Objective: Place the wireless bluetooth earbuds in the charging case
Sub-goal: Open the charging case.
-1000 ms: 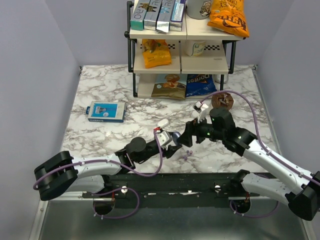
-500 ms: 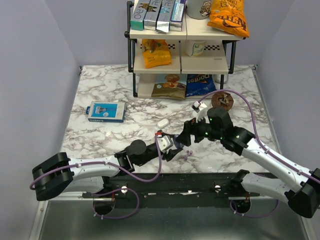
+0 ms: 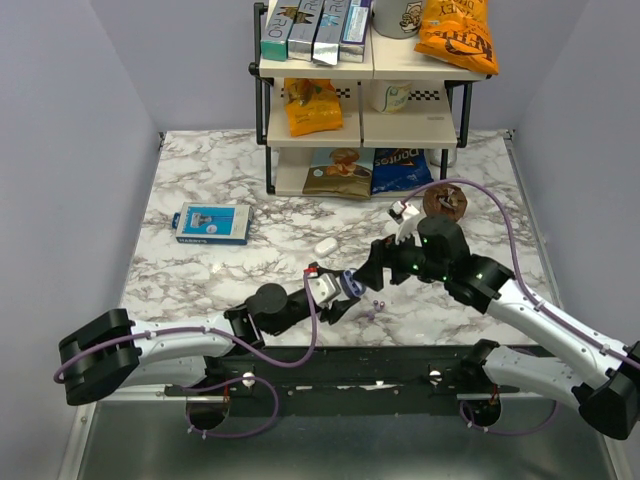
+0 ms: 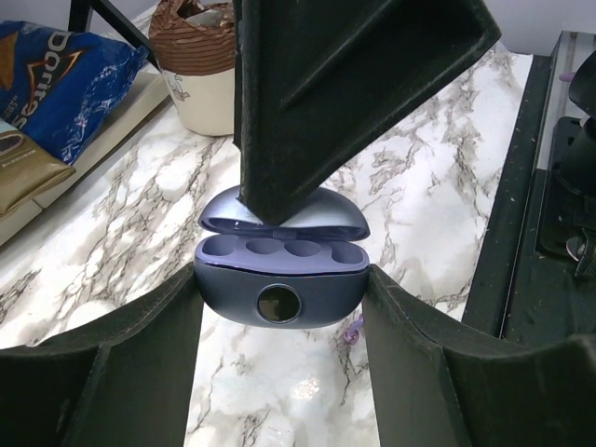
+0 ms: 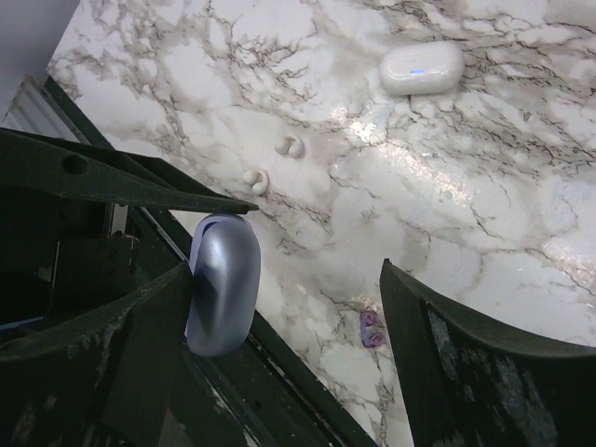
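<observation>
From above, my left gripper has the charging case squeezed between its two fingers, up off the table near the front edge. My right gripper is right next to it, with a finger on the lid. The two earbuds lie on the table just beside the case, not in it. A white pebble thing sits a bit farther back. In my left wrist camera, the charging case is tight between my left fingers. The lid is up and a black right finger leans on it. I can see the little holes inside, and they are all empty. A bit of purple earbud peeks out below on the table. In my right wrist camera, my right gripper is wide open and holds nothing; one finger touches the case. A purple earbud lies on the table between my fingers. So the case is open and ready, I think, but no earbud is in yet. Both are left to pick up and put in.
</observation>
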